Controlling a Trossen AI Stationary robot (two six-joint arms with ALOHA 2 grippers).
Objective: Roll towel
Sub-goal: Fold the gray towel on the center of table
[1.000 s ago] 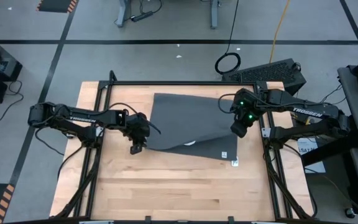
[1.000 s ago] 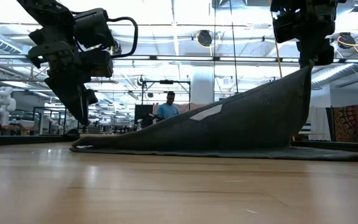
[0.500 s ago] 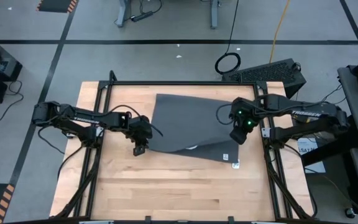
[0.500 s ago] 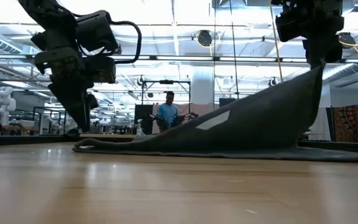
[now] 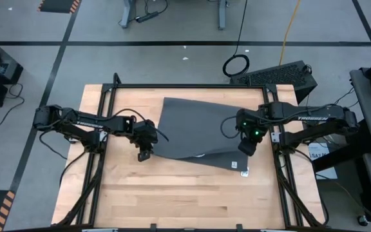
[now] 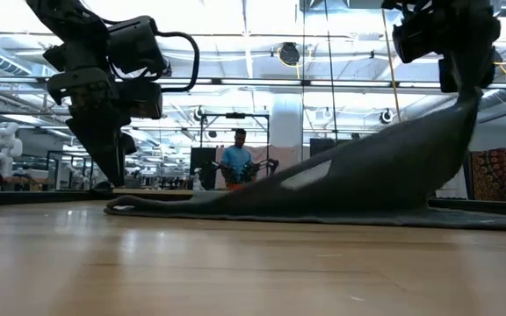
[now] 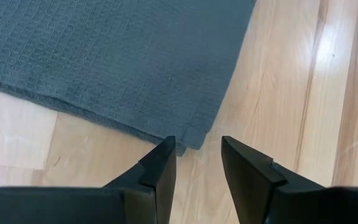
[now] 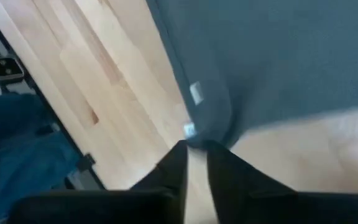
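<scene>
Right end effector (image 6: 466,88) pinches towel (image 5: 195,132) edge, lifted off bench (image 5: 172,200). Left end effector (image 7: 197,158) part-open, empty, over towel corner.

Both arms are matte black jointed links with white lettering along the forearm and loose black cables looping off the wrists, the right end effector (image 5: 245,147) showing green lights, the left end effector (image 7: 196,163) ending in two dark wedge-shaped fingers.
</scene>
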